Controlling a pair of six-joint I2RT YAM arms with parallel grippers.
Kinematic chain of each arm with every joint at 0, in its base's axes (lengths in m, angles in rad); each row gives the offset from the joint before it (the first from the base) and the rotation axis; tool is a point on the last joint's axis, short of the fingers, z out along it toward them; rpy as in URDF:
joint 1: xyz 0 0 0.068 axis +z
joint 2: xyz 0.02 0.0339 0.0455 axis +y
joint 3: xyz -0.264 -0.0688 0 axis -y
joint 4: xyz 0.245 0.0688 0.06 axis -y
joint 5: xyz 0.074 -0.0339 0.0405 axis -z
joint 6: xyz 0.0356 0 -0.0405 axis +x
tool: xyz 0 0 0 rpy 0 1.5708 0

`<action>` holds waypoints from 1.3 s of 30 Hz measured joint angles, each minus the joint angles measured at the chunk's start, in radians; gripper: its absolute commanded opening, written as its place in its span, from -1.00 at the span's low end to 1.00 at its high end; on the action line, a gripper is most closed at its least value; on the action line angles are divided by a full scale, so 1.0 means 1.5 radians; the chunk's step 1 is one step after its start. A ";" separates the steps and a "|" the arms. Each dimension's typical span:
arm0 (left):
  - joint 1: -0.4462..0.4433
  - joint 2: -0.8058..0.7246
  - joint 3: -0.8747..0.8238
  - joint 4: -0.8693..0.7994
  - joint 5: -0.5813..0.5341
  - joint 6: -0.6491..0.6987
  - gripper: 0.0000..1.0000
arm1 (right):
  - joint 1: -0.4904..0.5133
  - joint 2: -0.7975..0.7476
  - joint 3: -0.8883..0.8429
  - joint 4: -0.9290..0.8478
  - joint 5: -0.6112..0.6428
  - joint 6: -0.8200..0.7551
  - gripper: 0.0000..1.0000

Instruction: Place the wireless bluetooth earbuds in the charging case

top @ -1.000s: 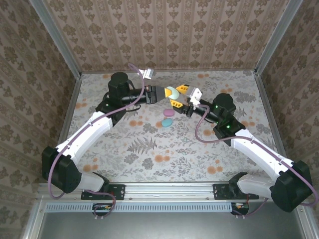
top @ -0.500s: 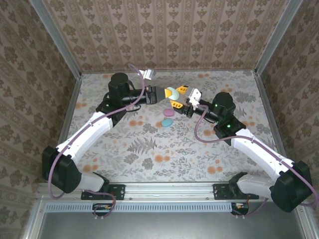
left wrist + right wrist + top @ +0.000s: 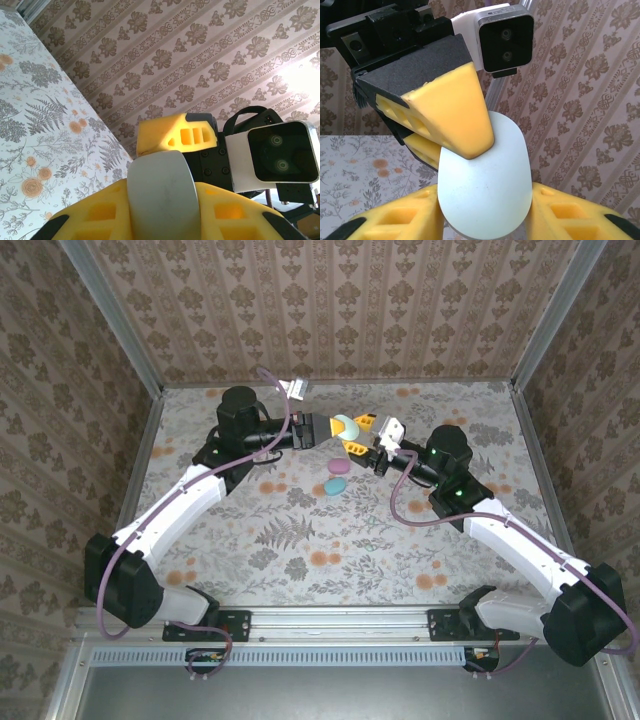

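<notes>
Currently the charging case (image 3: 485,185), a pale mint pebble, is held off the table (image 3: 300,550) at upper centre of the top view, between the two arms. The left end effector (image 3: 328,430) is clamped on it. In the right wrist view one of its yellow fingers (image 3: 455,115) lies across the case's upper left. The right end effector (image 3: 482,217) has a yellow finger on each side of the case at the bottom of that frame. Whether these press on the shell or only flank it cannot be told.

Step in hand, as judged: taking a second hold on the case, probably to open its lid for the earbuds.

Procedure:
1. Leave the left grip unchanged until the right fingers hold the case; then let go with the left.
2. Seat the right fingers squarely on opposite flanks of the case, clear of the left fingers. The shell looks smooth and rounded and will likely slip under an off-centre pinch.
3. Close gently and confirm contact on both sides before any pull.

A pink pebble-shaped item (image 3: 337,467) and a blue pebble-shaped item (image 3: 335,485) lie on the table just below the case in the top view. Whether either is a case or an earbud cannot be told at this size.
</notes>
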 measured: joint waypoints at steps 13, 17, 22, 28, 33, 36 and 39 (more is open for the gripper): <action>0.002 -0.130 -0.081 -0.057 -0.046 0.353 0.72 | -0.032 0.015 0.079 -0.142 -0.161 0.083 -0.33; 0.027 -0.188 -0.150 -0.031 -0.021 0.500 0.68 | -0.042 0.031 0.087 -0.182 -0.229 0.103 -0.33; 0.054 -0.163 -0.153 -0.040 0.040 0.603 0.57 | -0.047 0.050 0.103 -0.225 -0.292 0.115 -0.33; 0.052 -0.127 -0.153 -0.051 0.086 0.655 0.52 | -0.048 0.068 0.122 -0.240 -0.331 0.116 -0.31; 0.049 -0.116 -0.144 -0.059 0.090 0.659 0.48 | -0.048 0.073 0.123 -0.245 -0.337 0.115 -0.31; 0.042 -0.115 -0.136 -0.061 0.090 0.659 0.43 | -0.048 0.075 0.123 -0.245 -0.336 0.113 -0.31; 0.034 -0.113 -0.130 -0.061 0.090 0.659 0.39 | -0.046 0.075 0.123 -0.245 -0.333 0.112 -0.31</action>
